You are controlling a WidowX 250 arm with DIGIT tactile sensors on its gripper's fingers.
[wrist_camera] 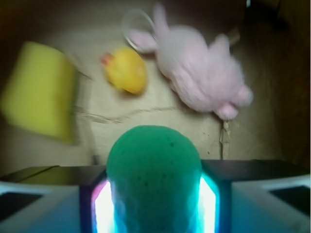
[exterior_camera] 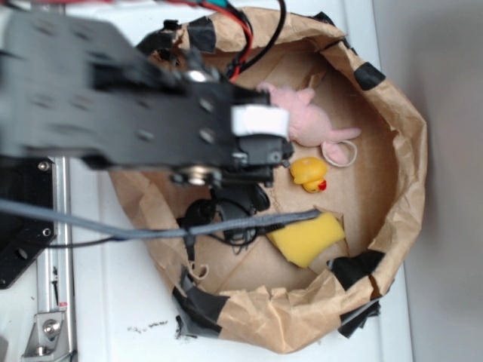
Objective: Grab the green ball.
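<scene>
Clamping the green ball [wrist_camera: 153, 172] between its pads, the gripper [wrist_camera: 153, 204] has it seated centrally. Lift straight up, keeping pressure even, clear of the duck [wrist_camera: 125, 72].

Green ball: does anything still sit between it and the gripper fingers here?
No. In the wrist view the green ball sits directly between the gripper fingers, which press its sides. The yellow duck, yellow sponge and pink plush lie apart beyond it.
</scene>
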